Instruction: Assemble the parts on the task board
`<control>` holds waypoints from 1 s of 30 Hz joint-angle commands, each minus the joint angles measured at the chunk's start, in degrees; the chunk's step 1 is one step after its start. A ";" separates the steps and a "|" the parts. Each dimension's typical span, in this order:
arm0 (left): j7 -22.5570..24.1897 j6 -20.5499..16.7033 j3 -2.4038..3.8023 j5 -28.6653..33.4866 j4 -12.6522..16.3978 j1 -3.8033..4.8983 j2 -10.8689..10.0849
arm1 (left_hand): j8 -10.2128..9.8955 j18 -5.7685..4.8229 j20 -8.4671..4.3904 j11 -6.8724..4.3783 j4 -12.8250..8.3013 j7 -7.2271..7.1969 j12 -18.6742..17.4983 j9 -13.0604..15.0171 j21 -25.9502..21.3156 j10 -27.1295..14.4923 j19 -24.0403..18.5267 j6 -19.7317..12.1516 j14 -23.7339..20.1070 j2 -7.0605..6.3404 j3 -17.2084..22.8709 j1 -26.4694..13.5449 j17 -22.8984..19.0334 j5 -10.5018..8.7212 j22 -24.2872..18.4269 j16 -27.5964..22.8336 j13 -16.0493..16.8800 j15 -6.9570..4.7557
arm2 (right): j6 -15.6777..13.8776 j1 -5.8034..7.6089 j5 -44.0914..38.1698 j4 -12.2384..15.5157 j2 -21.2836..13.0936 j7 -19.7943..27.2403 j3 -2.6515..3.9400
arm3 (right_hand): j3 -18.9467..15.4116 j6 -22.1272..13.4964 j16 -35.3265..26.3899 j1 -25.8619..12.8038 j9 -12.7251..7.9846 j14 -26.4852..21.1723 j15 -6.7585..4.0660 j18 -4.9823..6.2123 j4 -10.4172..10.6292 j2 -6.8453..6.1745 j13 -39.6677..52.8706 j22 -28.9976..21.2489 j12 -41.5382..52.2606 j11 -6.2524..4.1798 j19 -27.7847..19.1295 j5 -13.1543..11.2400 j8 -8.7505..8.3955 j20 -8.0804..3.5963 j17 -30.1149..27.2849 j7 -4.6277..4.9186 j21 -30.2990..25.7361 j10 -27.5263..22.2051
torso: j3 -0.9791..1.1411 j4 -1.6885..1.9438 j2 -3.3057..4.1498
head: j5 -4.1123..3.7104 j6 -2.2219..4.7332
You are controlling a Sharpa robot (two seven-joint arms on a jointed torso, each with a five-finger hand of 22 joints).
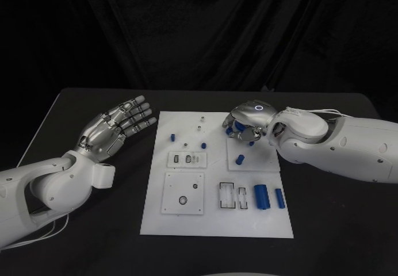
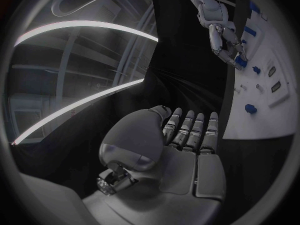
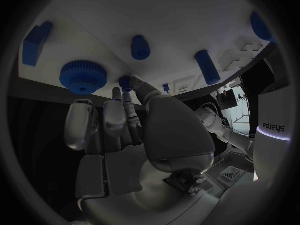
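The white task board (image 1: 215, 221) lies in the middle of the black table. My right hand (image 1: 249, 122) hovers over the board's far right part with its fingers curled down. In the right wrist view its thumb and a fingertip close around a small blue part on the board. A blue gear (image 3: 83, 76), a blue block (image 3: 35, 44), a short blue peg (image 3: 140, 47) and a blue cylinder (image 3: 207, 66) lie around it. My left hand (image 1: 116, 129) is held flat and empty off the board's left edge, fingers straight (image 2: 187, 135).
Two blue cylinders (image 1: 262, 196) (image 1: 279, 198) lie at the board's near right beside rectangular slots (image 1: 228, 194). A blue peg (image 1: 173, 137) stands near the left edge, another (image 1: 240, 159) near the middle. A square plate (image 1: 182, 192) lies at the near left. Bare table surrounds the board.
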 commanded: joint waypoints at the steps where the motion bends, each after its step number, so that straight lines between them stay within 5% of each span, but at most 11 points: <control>1: 7.05 1.35 0.03 -0.07 -0.16 0.10 0.12 | 0.21 -0.38 0.53 0.31 0.03 0.08 0.38 0.10 -0.07 0.00 -0.02 0.44 -0.04 -0.24 0.42 -0.32 0.07 0.24 0.00 0.23 0.09 0.37 | -0.79 -0.17 -0.50 -0.18 0.05 0.02 0.04 | 1.05 3.67 0.31 0.86 1.13 0.20 0.27 -0.37 0.50 0.62 0.15 0.97 0.82 -0.43 0.45 -0.24 1.58 0.21 0.61 0.21 0.71 3.42 | -0.03 0.03 0.05 | -0.07 -0.02; 7: 6.90 1.46 0.03 -0.07 -0.47 0.09 0.15 | 0.26 -0.40 0.55 0.39 -0.02 0.13 0.51 0.13 -0.05 0.03 0.00 0.59 -0.03 -0.25 0.58 -0.41 0.08 0.25 0.01 0.30 0.11 0.42 | -1.35 -0.28 -0.50 -0.26 -0.05 0.80 0.04 | 2.17 10.93 -0.08 3.44 4.39 0.45 -1.41 -0.42 0.15 1.01 0.10 1.53 0.63 -2.50 0.61 -0.28 5.07 -1.25 0.74 0.21 0.80 10.80 | 0.02 -0.05 0.07 | -0.05 0.18; 15: 6.87 1.85 0.03 -0.07 -1.11 0.05 0.42 | 0.34 -0.45 0.58 0.55 -0.11 0.25 0.81 0.17 0.00 0.14 0.05 0.80 -0.06 -0.26 0.96 -0.59 0.08 0.30 0.03 0.44 0.16 0.50 | -5.48 -0.09 0.41 0.10 -0.32 1.66 0.07 | 2.13 12.33 -0.04 4.15 6.45 0.92 -2.02 -0.54 0.19 0.59 -0.21 2.09 -1.37 -3.19 0.86 -0.09 5.94 -1.95 1.63 -0.25 0.88 14.32 | -0.06 -0.02 0.10 | -0.18 1.29; 25: 6.69 1.73 0.03 -0.07 -1.37 0.01 0.61 | 0.41 -0.49 0.60 0.67 -0.20 0.31 1.12 0.20 0.02 0.31 0.06 0.98 -0.07 -0.29 1.24 -0.74 0.10 0.32 0.04 0.56 0.22 0.57 | -3.96 4.24 6.61 -0.23 1.90 1.99 0.11 | 2.32 10.79 -0.17 4.42 7.12 0.99 -1.57 -0.55 0.85 0.36 -0.46 2.11 -4.60 -2.56 0.78 -1.21 4.68 -1.68 1.94 0.26 0.70 13.98 | 0.02 0.02 0.15 | 0.41 2.11; 30: 6.58 1.56 0.04 -0.07 -1.54 0.01 0.90 | 0.46 -0.51 0.60 0.71 -0.26 0.33 1.23 0.22 0.04 0.35 0.08 1.13 -0.04 -0.36 1.37 -0.82 0.12 0.32 0.05 0.66 0.23 0.58 | -2.41 5.44 10.22 -3.44 6.06 3.61 0.15 | 2.50 10.56 -0.09 4.76 7.20 1.01 -1.49 -0.55 0.80 0.39 -0.44 2.13 -5.12 -2.47 0.76 -1.22 4.42 -1.59 2.21 0.37 0.67 13.95 | -0.08 0.13 0.10 | 0.50 2.27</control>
